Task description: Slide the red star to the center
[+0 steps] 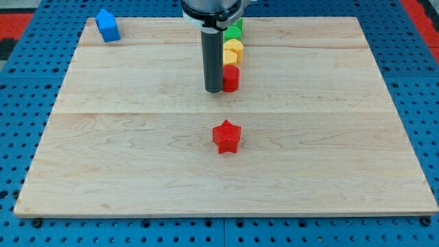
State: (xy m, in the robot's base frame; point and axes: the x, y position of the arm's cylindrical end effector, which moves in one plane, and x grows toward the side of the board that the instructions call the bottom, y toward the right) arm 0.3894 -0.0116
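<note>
- While you watch, my tip (213,90) sits on the pale wooden board (103,158), touching a small red block (231,78).
- Red plastic star (226,136) lies well below — untouched.
- No pincer exists — just a rod.

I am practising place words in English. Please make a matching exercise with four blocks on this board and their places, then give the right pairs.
Things:
1. red star
2. blue block
3. yellow block
4. green block

Places:
A. top-left corner of the board
B. alone, below my tip
C. topmost in the column beside the rod
D. between the green block and a red block

Pairs: 1-B, 2-A, 3-D, 4-C
</note>
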